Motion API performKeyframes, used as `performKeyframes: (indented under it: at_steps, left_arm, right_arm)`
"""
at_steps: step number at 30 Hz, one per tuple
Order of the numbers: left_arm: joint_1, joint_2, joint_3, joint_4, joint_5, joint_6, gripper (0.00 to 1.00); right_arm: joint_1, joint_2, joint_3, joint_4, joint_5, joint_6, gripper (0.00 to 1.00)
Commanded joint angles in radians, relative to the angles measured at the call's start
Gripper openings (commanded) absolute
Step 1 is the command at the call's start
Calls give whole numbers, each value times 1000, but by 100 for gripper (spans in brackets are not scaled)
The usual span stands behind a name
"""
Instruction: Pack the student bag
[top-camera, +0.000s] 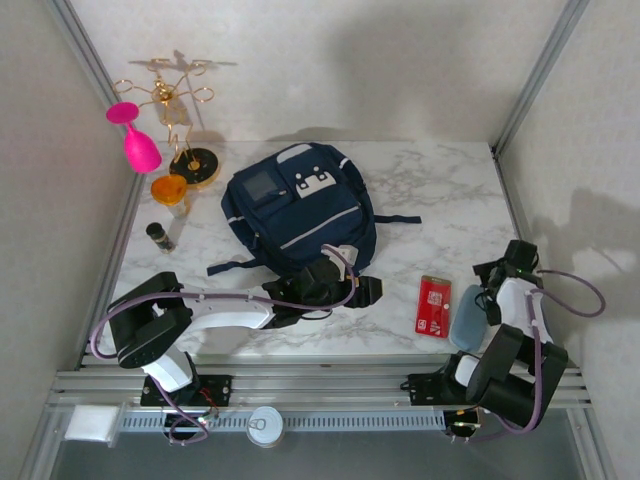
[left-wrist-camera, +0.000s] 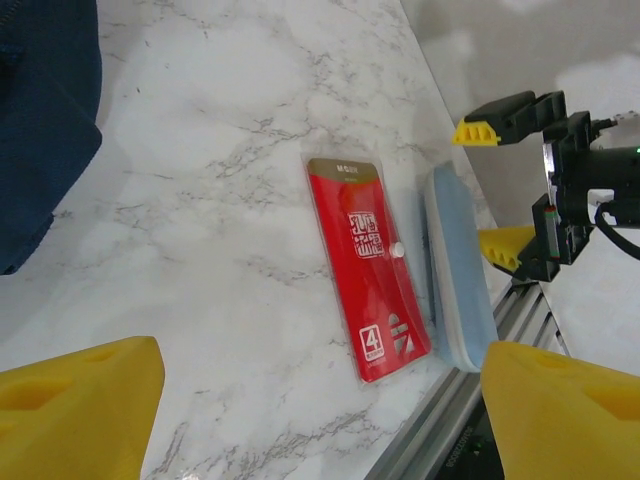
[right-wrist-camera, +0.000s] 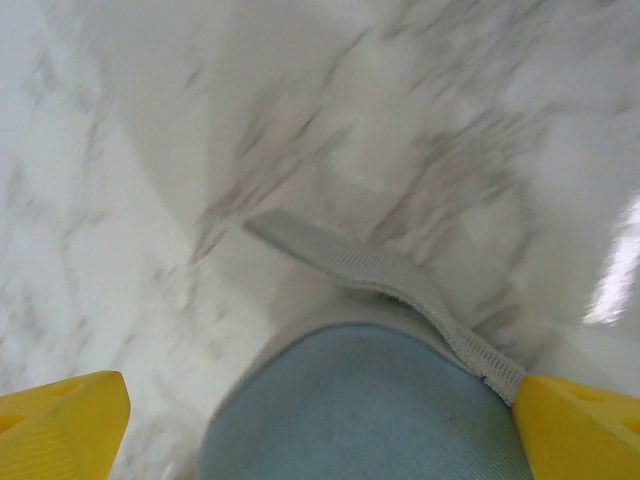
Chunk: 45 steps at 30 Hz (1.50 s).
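The student bag (top-camera: 300, 205) lies flat on the middle of the marble table, navy with pale stripes and a grey patch; its corner shows at the left edge (left-wrist-camera: 40, 130) of the left wrist view. My left gripper (top-camera: 362, 290) hovers just off the bag's near edge, open and holding nothing (left-wrist-camera: 320, 420). To its right lie a red card packet (top-camera: 433, 305) (left-wrist-camera: 368, 265) and a pale blue pouch (top-camera: 465, 325) (left-wrist-camera: 460, 270) side by side. My right gripper (top-camera: 487, 295) (right-wrist-camera: 320, 430) is open, its fingers either side of the blue pouch (right-wrist-camera: 370, 410), whose grey strap (right-wrist-camera: 380, 275) lies on the table.
A pink goblet (top-camera: 135, 140), a gold wire rack (top-camera: 180, 120), an orange cup (top-camera: 170, 188) and a small dark cylinder (top-camera: 160, 236) stand at the back left. The metal rail (top-camera: 300, 380) runs along the table's near edge, right by the pouch. Walls close in both sides.
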Motion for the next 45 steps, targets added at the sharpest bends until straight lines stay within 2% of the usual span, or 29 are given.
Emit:
performKeyframes:
  at_steps: [1,4,8,14,18,21,24,28,32,37,42,45]
  left_arm:
    - [1,-11,-12,-16,-47,1,83]
    - [10,-27,-27,-27,-64,0,83]
    - [17,-47,-36,-39,-71,0,84]
    - [17,-54,-37,-26,-54,-15,84]
    - [15,-43,-35,-4,-33,-31,84]
    - [14,-45,-40,28,-12,-63,84]
    - [5,-39,-36,84,38,-87,84]
    - [1,-26,-31,86,35,-92,84]
    - [1,-20,-39,79,24,-91,84]
    - [19,-28,-69,83,-4,-106,84]
    - [51,-32,-95,96,0,-128,84]
    - [65,-27,-106,97,-6,-148,84]
  right_arm:
    - [76,6,-26,23,-115,102,99]
    - [218,22,0,35,-113,166,99]
    - [278,48,59,27,-112,158,99]
    - [262,37,181,-127,16,-40,99]
    - [182,47,181,-236,-16,-130,99]
    - [132,13,134,-268,-17,-137,99]
    - [125,-40,81,-263,-43,-121,99]
    - [133,-46,0,-241,-140,-102,99]
    - [259,-85,-30,-225,-167,1,99]
    - [387,-107,-71,-120,-272,184,99]
    - [589,-77,-54,31,-282,394,99]
    - [704,-31,-13,95,-276,467,99]
